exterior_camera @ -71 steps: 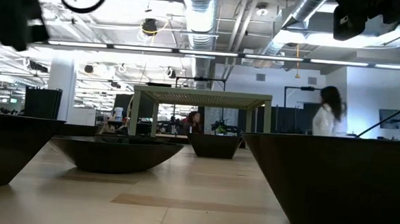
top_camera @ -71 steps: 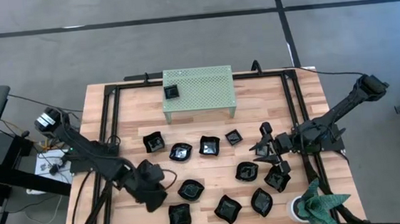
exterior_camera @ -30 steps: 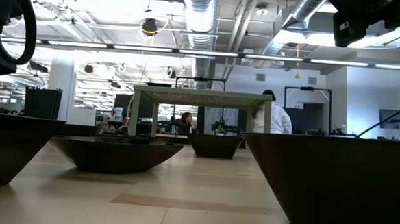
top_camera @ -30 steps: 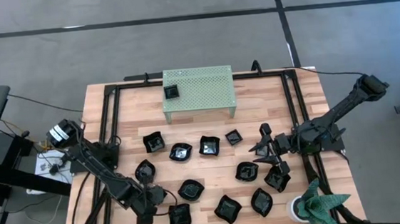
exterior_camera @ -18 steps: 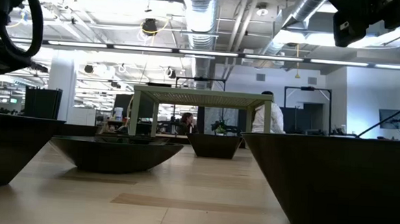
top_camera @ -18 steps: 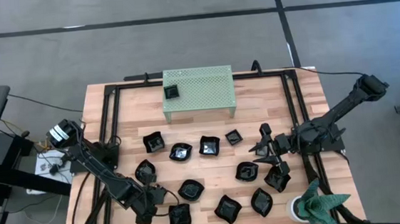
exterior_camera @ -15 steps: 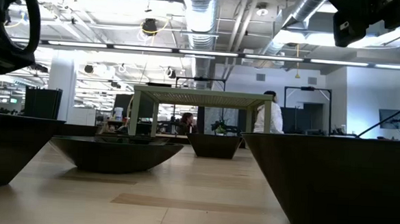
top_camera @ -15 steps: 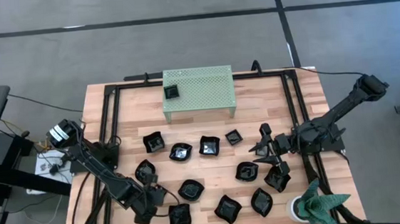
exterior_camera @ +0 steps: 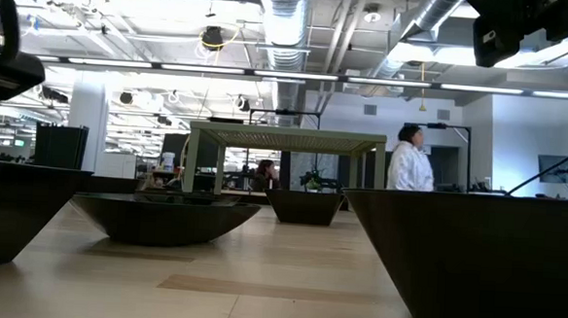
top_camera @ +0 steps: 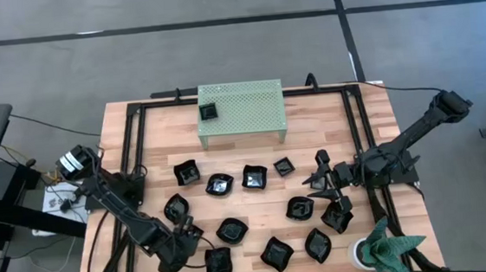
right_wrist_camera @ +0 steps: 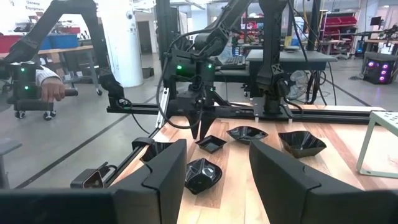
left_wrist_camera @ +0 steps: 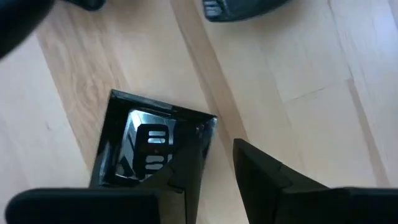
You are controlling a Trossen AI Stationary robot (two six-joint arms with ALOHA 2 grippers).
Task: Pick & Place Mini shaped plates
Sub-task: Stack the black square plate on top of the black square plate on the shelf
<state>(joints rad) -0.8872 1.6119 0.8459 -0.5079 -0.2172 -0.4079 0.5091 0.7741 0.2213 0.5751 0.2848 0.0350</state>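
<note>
Several glossy black mini plates (top_camera: 258, 215) lie scattered on the wooden table, and one small square plate (top_camera: 208, 111) sits on the pale green perforated stand (top_camera: 245, 110). My left gripper (top_camera: 193, 251) is low near the table's near left, open. In the left wrist view its fingers (left_wrist_camera: 186, 177) stand astride one side of a square plate (left_wrist_camera: 146, 143), one over the plate's inside and one over bare wood. My right gripper (right_wrist_camera: 214, 180) is open and holds nothing; it hovers at the table's right among the plates (top_camera: 320, 182). My left gripper (left_wrist_camera: 217, 180) comes from above, pointing down, with its fingers on either side of the square plate's rim (left_wrist_camera: 205, 140). The plate lies flat on the table. I cannot tell whether a finger touches it.
Black frame rails (top_camera: 135, 144) run along both sides of the table. A white pot with a green leafy plant stands at the near right corner. Bare wood (top_camera: 329, 120) shows to the stand's right. A person in a white coat (exterior_camera: 409, 158) walks in the room beyond.
My left gripper has shifted a little toward the near edge, closing in on the square plate at the near left. The plates have stayed where they were. My right arm has kept still.
</note>
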